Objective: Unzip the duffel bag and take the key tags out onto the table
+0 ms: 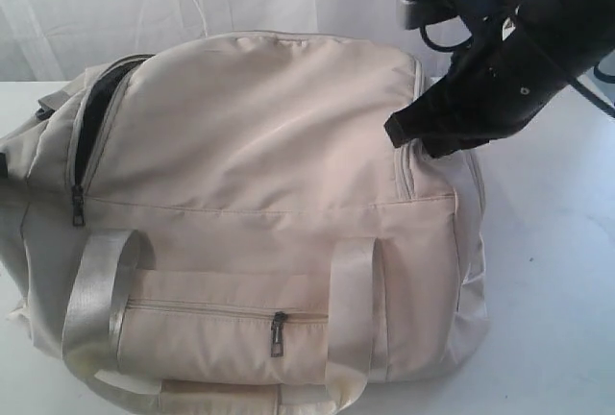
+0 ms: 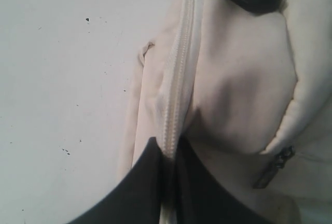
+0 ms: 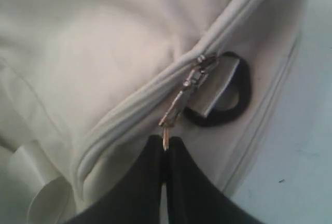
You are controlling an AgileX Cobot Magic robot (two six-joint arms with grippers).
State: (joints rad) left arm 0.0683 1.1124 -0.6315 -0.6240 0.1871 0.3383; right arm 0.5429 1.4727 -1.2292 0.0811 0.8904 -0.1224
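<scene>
Nearest me, the front of the duffel bag faced out as it sat on the white counter. Two pale webbing handles ran down over the front pocket. The pocket's zip was closed, with its dark pocket pull hanging between the handles.

Higher up, toward the bag's left end, the top zip gaped in a dark opening, and an end pull dangled at its lower end.

Further back, at the right end, the right pincer pressed against the fabric. Seen from its wrist, its two black fingers were closed on the tip of the main zip pull. The slider sat right beside a black ring with a webbing tab through it.

The left pincer, seen only from its own wrist, was pinched shut over a closed stretch of zip on the bag, with bare counter just beside that seam.

Behind everything hung a white curtain.
</scene>
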